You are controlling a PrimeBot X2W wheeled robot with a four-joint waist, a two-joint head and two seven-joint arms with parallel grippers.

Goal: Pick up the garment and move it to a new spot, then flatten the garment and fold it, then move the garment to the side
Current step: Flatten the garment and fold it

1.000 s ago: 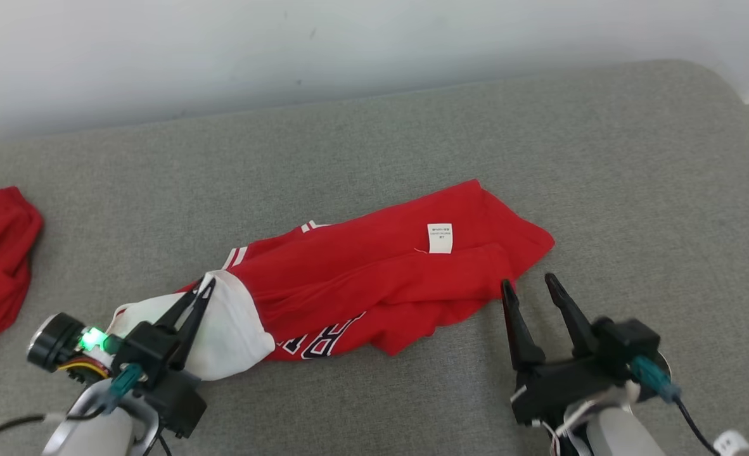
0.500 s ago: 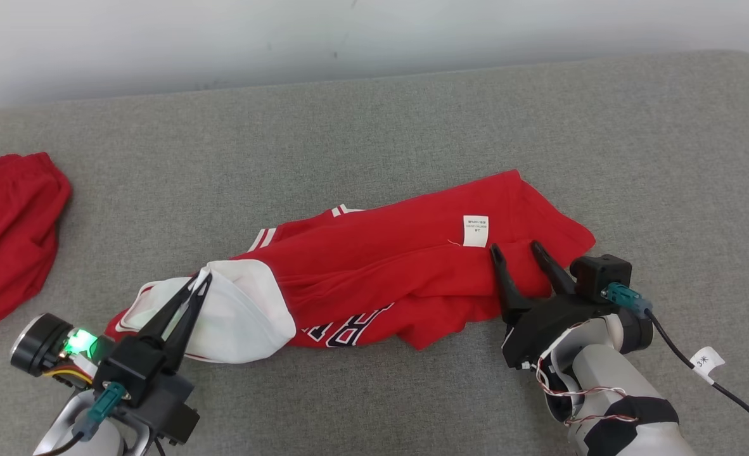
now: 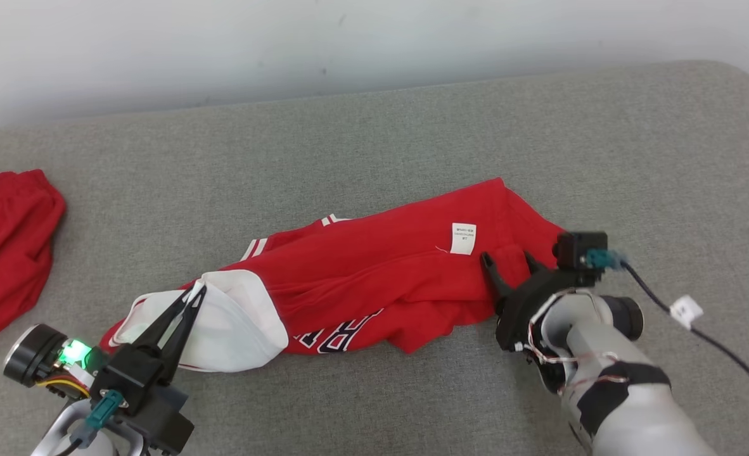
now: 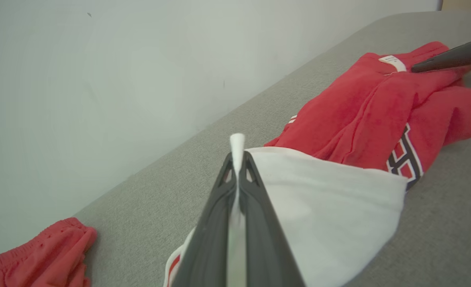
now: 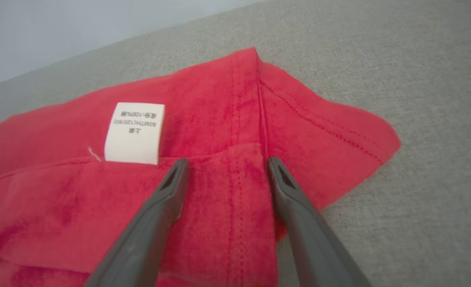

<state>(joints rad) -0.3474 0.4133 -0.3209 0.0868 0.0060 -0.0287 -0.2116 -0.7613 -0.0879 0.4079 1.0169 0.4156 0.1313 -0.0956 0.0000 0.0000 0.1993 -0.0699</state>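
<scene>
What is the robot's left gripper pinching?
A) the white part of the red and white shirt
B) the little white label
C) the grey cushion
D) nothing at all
A: the left gripper is shut, with a strip of the white fabric of the red and white shirt squeezed between its dark fingers.

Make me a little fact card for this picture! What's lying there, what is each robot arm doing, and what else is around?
surface: grey padded surface
garment: red jersey, crumpled, white inside showing at its left end
left end effector: shut on the jersey's white part
right end effector: open, at the jersey's right end beside the white label
also there: another red cloth, far left
</scene>
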